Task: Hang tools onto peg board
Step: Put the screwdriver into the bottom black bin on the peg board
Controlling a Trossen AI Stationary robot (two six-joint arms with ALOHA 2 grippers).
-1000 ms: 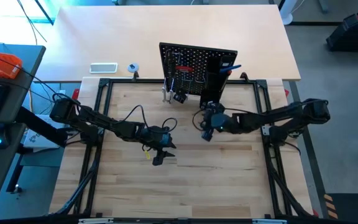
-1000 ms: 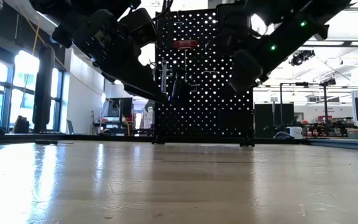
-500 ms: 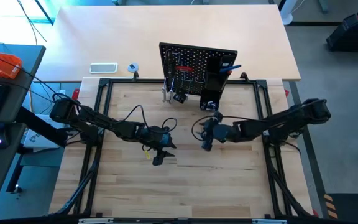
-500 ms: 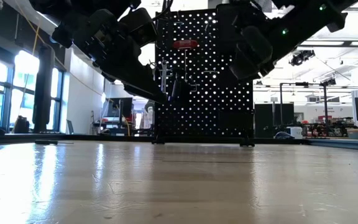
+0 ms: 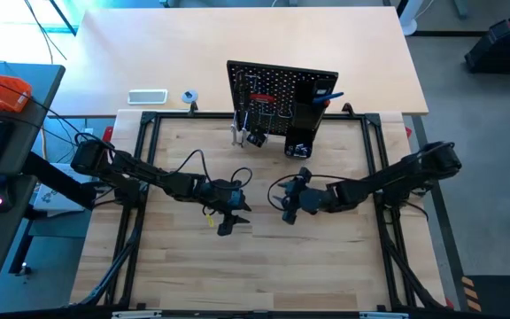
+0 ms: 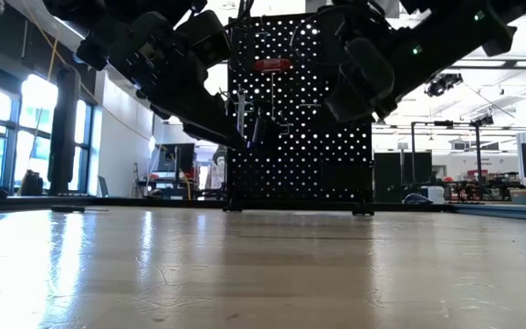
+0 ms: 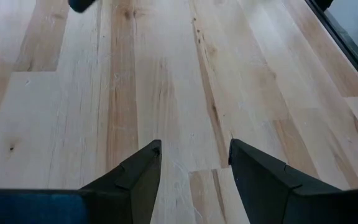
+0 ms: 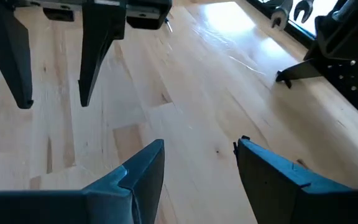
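The black peg board (image 5: 282,93) stands upright at the table's far middle and also shows in the low view (image 6: 299,119). Tools hang on it: a red-handled screwdriver (image 5: 259,96), a silver wrench (image 5: 236,133) and a blue T-handle hex key (image 5: 330,95) beside the tall black box holder (image 5: 304,120). My left gripper (image 5: 227,223) hovers open and empty over the table's middle; its wrist view (image 7: 194,152) shows bare wood between the fingers. My right gripper (image 5: 285,209) is open and empty just to its right, in front of the board (image 8: 201,144).
A black metal frame (image 5: 144,120) runs around the wooden table. A white flat box (image 5: 147,96) and a small round thing (image 5: 189,96) lie on the far table behind it. My left gripper's fingers (image 8: 86,93) show in the right wrist view, as does the board's foot (image 8: 291,74).
My right gripper has drawn back from the peg board toward the table's near edge and a little left, staying empty. The tools on the board have stayed where they were.
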